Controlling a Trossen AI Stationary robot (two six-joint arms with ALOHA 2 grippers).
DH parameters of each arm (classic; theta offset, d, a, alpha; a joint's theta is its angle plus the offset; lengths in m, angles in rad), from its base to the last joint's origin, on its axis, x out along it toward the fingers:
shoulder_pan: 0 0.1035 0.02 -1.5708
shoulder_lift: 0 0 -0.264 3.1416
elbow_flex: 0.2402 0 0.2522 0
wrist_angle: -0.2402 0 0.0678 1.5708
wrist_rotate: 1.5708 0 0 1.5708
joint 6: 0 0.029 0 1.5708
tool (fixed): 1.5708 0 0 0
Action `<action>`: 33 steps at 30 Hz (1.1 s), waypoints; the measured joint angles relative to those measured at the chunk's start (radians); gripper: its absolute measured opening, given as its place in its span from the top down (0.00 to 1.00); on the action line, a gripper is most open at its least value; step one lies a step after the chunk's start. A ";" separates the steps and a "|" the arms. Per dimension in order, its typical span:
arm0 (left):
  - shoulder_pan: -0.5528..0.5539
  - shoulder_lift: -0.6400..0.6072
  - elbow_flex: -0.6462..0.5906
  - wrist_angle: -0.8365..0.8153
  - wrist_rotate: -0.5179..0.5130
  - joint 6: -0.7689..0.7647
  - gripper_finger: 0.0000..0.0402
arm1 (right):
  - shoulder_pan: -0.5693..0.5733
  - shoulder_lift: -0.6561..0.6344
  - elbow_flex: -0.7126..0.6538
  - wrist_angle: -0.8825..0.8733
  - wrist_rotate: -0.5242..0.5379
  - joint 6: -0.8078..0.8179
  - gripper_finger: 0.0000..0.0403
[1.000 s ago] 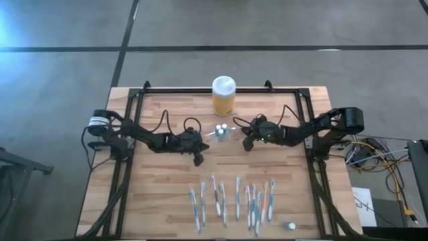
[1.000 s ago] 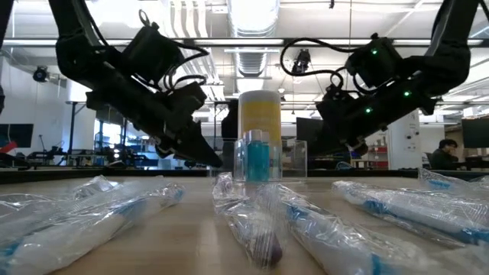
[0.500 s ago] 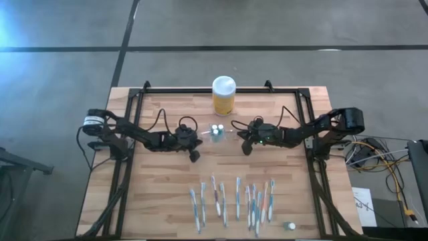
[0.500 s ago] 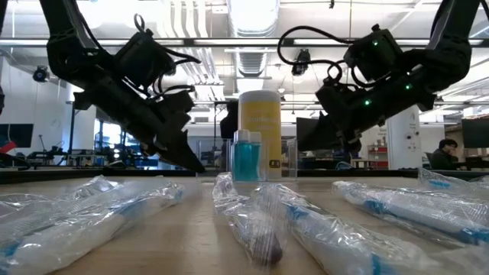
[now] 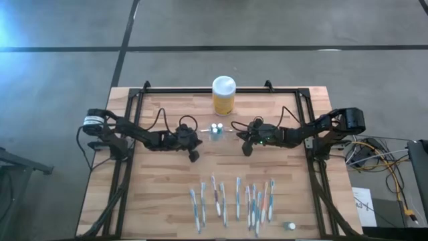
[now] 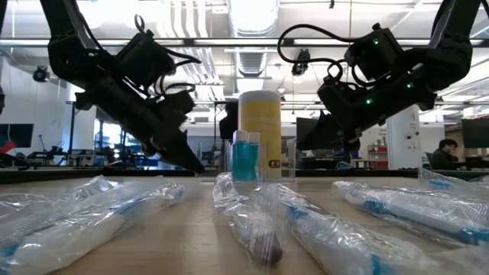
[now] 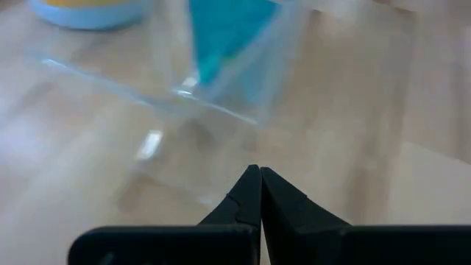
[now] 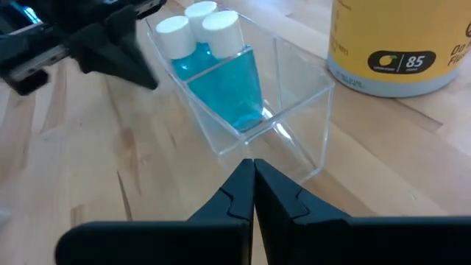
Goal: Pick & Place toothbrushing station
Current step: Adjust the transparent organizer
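The toothbrushing station (image 5: 219, 132) is a small clear plastic holder standing on its base in the middle of the table. It also shows in the low view (image 6: 287, 160) and the right wrist view (image 8: 298, 121). Three small bottles of blue liquid with white caps (image 8: 221, 81) stand in its left end. My left gripper (image 5: 195, 155) is shut and hangs just left of the holder, slanting down toward it (image 6: 200, 168) (image 7: 259, 171). My right gripper (image 5: 247, 148) is shut, to the holder's right and above the table (image 6: 330, 143) (image 8: 254, 163). Neither touches the holder.
A yellow jar with a white lid (image 5: 224, 96) stands just behind the holder at the far edge. Several wrapped toothbrushes (image 5: 234, 201) lie in a row near the front edge. A small white object (image 5: 291, 226) lies at the front right. A person (image 6: 443, 153) sits far off.
My left gripper has moved a little toward the table's left, staying shut. The holder has shifted a little toward the table's left and turned about, so two of the bottles now show side by side in the low view.
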 joint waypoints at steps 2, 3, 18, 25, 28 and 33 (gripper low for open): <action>-0.014 -0.015 0.000 -0.005 0.083 0.003 0.99 | 0.000 -0.001 0.000 -0.006 -0.006 0.000 0.98; -0.024 -0.027 0.000 -0.013 0.107 0.003 0.99 | 0.000 -0.002 0.000 -0.015 -0.008 0.000 0.98; -0.044 -0.308 0.000 -0.430 -0.280 -0.161 0.99 | 0.000 -0.074 -0.004 -0.128 0.004 0.000 0.98; 0.007 -0.269 0.000 -0.392 -0.243 -0.132 1.00 | -0.001 -0.074 -0.005 -0.128 0.055 -0.002 0.98; 0.031 -0.242 0.000 -0.369 -0.219 -0.122 0.99 | -0.001 -0.074 -0.005 -0.129 0.059 0.000 0.98; 0.058 -0.190 0.000 -0.307 -0.170 -0.096 1.00 | -0.001 -0.074 -0.005 -0.131 0.059 -0.001 0.98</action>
